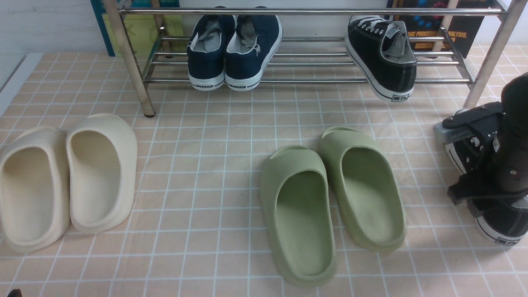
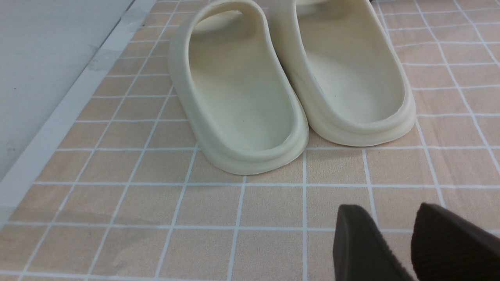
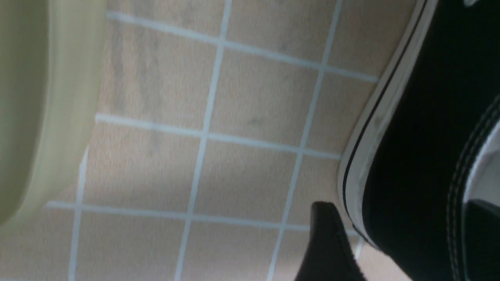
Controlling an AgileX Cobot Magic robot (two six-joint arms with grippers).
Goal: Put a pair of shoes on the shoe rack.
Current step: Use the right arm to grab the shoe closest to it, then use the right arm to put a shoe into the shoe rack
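Note:
One black sneaker rests on the lower bars of the silver shoe rack at the right, its heel hanging over the front bar. The other black sneaker stands on the tiled floor at the far right. My right gripper is down over it. In the right wrist view the right gripper is open and straddles the side wall of the sneaker, one finger outside the white sole with a thin gap, the other inside. My left gripper is open and empty above the floor.
Navy sneakers sit on the rack's left half. Olive-green slides lie mid-floor, just left of the right arm. Cream slides lie at the left, in front of the left gripper. The mat's edge runs along the far left.

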